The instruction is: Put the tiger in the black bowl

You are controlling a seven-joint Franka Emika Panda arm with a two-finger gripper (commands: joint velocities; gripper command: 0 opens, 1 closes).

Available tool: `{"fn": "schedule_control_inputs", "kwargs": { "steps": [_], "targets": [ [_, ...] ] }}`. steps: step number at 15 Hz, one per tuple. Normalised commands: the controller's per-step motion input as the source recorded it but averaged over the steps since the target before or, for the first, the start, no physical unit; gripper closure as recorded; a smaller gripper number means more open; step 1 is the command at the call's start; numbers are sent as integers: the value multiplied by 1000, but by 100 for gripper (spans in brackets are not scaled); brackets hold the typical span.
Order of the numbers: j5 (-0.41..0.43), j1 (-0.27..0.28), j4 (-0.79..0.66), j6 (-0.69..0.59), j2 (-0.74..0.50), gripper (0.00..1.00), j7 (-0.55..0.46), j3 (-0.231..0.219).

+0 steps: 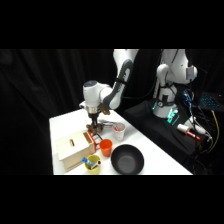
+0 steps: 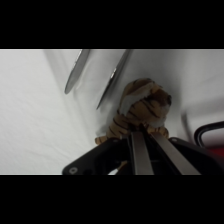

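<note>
1. In the wrist view our hand is clamped on the tiger.
2. Metal tongs lie beyond it at 11 o'clock on the white surface.
3. From the side, the black bowl sits at the hand's 5 o'clock, just beside an orange cup.

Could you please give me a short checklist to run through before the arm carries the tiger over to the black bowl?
1. Grip on the tiger: ok; the gripper is right at it, and the fingers clamp it.
2. Tiger off the table: cannot tell.
3. Black bowl free to receive it: ok; nothing shows inside.
4. Way to the bowl: not ok; the orange cup stands between gripper and bowl, so go over it.
5. Tongs away from the tiger: ok in the wrist view; they lie just beyond it.
6. Wooden box beside the gripper: close, watch it.
</note>
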Motion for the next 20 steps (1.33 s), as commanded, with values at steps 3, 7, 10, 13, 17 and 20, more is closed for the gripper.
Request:
{"fn": "schedule_control_inputs", "kwargs": {
  "steps": [3,7,10,13,17,20],
  "targets": [
    [-153,80,-115,-387,-515,97,-78,-58],
    [-250,78,-88,-534,-581,97,-71,-11],
    [-193,35,-78,-460,-476,97,-107,123],
    [28,21,-137,-229,-375,96,-241,241],
    [118,77,-184,-100,-310,97,-276,231],
    [179,97,-226,-20,-266,97,-299,187]
  ]
}}
